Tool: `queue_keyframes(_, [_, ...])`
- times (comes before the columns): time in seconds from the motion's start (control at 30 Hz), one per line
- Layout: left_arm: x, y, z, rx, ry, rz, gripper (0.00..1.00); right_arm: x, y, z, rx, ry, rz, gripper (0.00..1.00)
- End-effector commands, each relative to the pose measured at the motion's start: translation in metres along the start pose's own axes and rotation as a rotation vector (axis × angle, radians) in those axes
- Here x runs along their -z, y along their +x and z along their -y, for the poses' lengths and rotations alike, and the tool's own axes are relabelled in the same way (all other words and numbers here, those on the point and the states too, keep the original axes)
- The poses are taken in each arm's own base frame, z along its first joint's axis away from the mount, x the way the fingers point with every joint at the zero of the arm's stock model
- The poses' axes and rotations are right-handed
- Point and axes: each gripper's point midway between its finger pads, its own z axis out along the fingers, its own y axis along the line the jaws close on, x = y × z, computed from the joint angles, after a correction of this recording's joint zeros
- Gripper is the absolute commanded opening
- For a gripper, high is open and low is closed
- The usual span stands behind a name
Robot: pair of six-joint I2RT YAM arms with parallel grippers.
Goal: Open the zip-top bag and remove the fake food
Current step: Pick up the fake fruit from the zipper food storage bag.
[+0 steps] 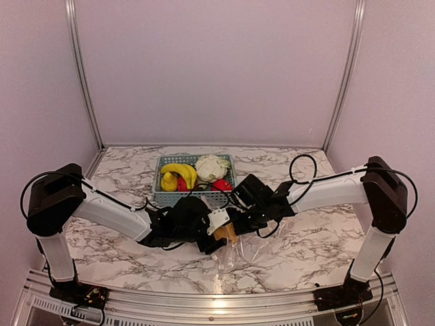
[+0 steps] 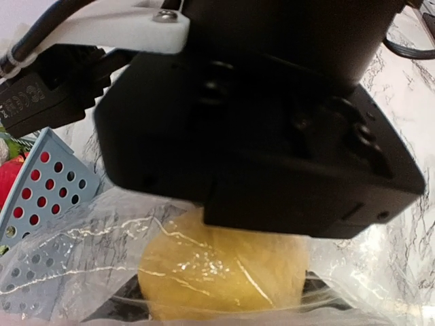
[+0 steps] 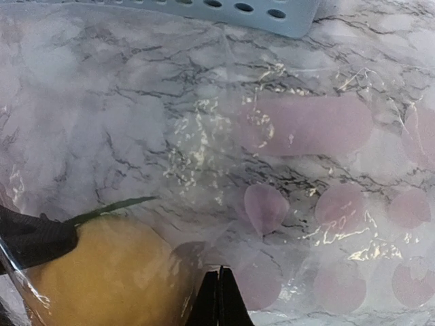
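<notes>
One yellow-orange toy fruit (image 2: pixel 217 272) sits inside the clear zip-top bag (image 1: pixel 255 252), which lies crumpled on the marble counter (image 1: pixel 122 170) at 6 o'clock from the blue basket (image 1: pixel 166 197). The left pincer (image 1: pixel 219 238) is right at that fruit; I cannot tell whether it squeezes it. The right pincer (image 3: pixel 219 299) is clenched tight against the film, with the fruit at 9 o'clock of its tips. Bananas (image 1: pixel 178 171), a cauliflower (image 1: pixel 212 166) and a red apple (image 1: pixel 221 185) rest in the basket.
</notes>
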Motion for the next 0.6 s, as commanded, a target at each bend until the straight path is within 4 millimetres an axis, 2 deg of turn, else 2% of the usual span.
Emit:
queue_keyframes(0.0, [0.015, -0.018, 0.001, 0.014, 0.019, 0.031, 0.65, 0.005, -0.01, 0.004, -0.035, 0.011, 0.035, 0.0])
queue_keyframes(0.3, [0.034, -0.013, -0.005, 0.032, -0.01, 0.02, 0.64, 0.014, -0.018, 0.026, -0.083, 0.047, 0.064, 0.0])
queue_keyframes(0.57, [0.058, -0.012, -0.009, 0.089, -0.028, 0.037, 0.64, 0.015, -0.021, 0.029, -0.083, 0.048, 0.073, 0.0])
